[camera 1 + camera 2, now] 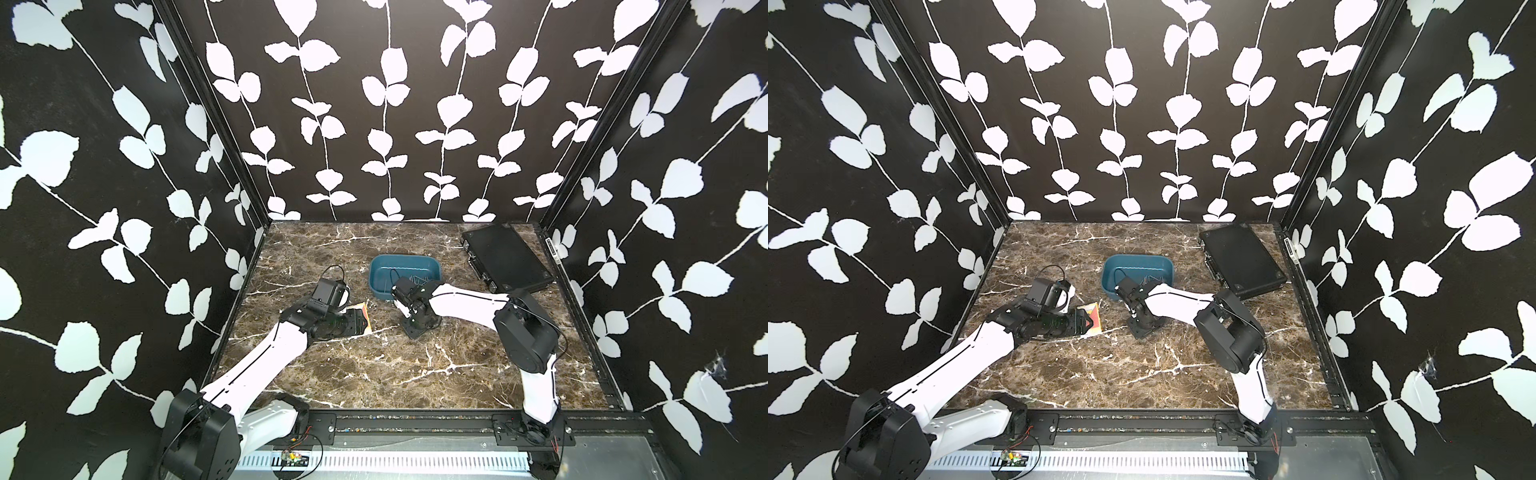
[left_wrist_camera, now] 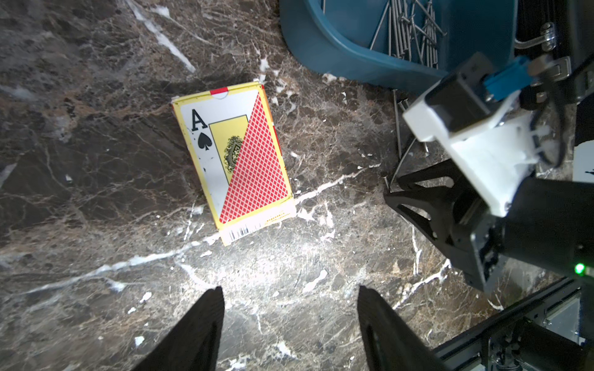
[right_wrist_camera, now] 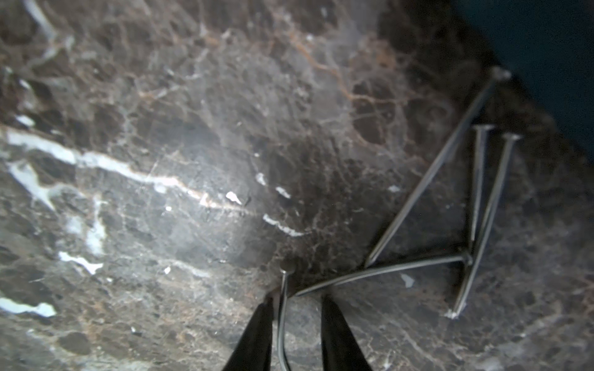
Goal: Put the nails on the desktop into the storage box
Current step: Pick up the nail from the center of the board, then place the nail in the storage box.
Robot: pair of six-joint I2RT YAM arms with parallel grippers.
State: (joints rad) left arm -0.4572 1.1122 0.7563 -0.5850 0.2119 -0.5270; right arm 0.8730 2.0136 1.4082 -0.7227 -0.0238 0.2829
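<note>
Both top views: box (image 1: 380, 270) (image 1: 1113, 274) near the middle of the desktop (image 1: 374, 374), a heap of nails (image 1: 417, 277) inside. Case (image 1: 507, 257) flat at the far right corner, well apart from the box. Right gripper (image 1: 415, 332) pointed down at the desktop just in front of the box; finger gap impossible to tell from here. Left gripper (image 1: 356, 325) low over a card pack (image 1: 362, 313), left of the box, fingers hidden.

Left wrist: left gripper (image 2: 289, 292) spread wide, nothing between the fingers, bare desktop beneath. Card pack (image 2: 238, 157) flat ahead, apart from the fingers. Box (image 2: 321, 54) beyond it, nails (image 2: 408, 29) piled inside. More nails (image 2: 398, 128) loose on the desktop just outside the box wall, right gripper (image 2: 390, 192) tips-down among them.

Right wrist: right gripper (image 3: 297, 300) narrow but not closed, tips at the desktop (image 3: 160, 160). One nail (image 3: 283, 308) between the fingers, close against one finger (image 3: 257, 327), clear of the other. Four more nails (image 3: 434, 167) loose nearby, crossing one another, beside the dark box wall (image 3: 546, 48).
</note>
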